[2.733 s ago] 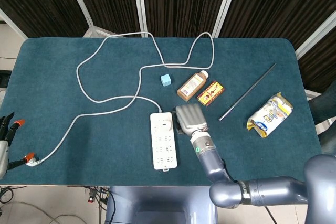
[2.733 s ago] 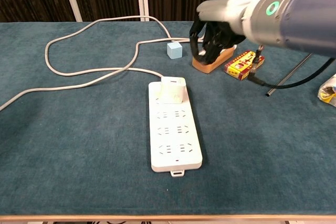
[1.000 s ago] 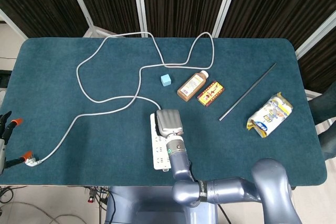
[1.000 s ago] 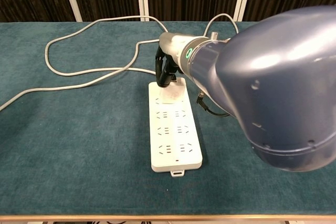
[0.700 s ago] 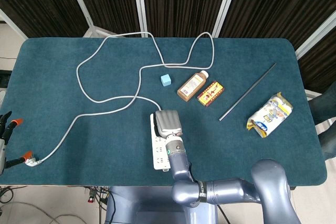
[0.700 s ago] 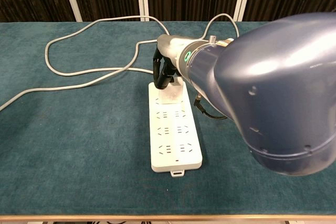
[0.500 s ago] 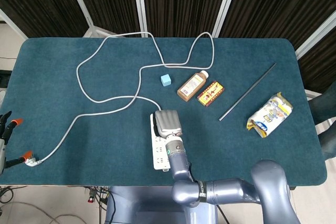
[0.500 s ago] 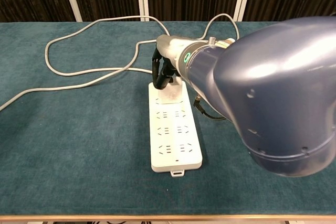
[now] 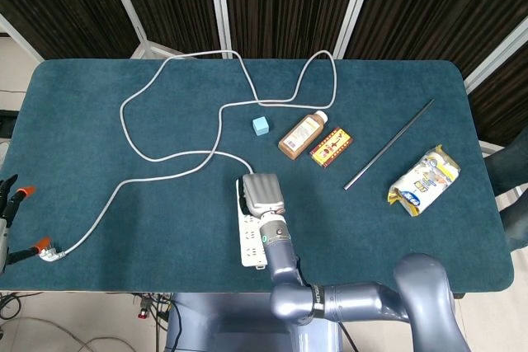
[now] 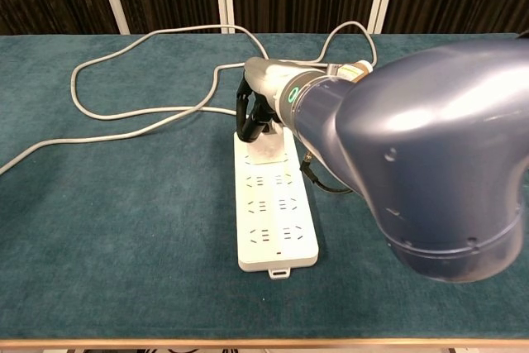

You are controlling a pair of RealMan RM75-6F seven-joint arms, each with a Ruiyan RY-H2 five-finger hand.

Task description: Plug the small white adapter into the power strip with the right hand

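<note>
Your right hand (image 10: pixel 252 109) sits over the far end of the long white plastic power strip (image 10: pixel 277 221), dark fingers curled down around the small white boxy adapter (image 10: pixel 266 148) seated there beneath it. Whether they actually grip it cannot be told. Your left hand (image 9: pixel 8 204) shows only at the frame edge, state unclear.

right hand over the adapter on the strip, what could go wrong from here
The right hand covers the small white adapter at the far end of the power strip, so its seating is hidden; pressing off-centre might tilt it. The strip lies loose on the table and might slide.
</note>
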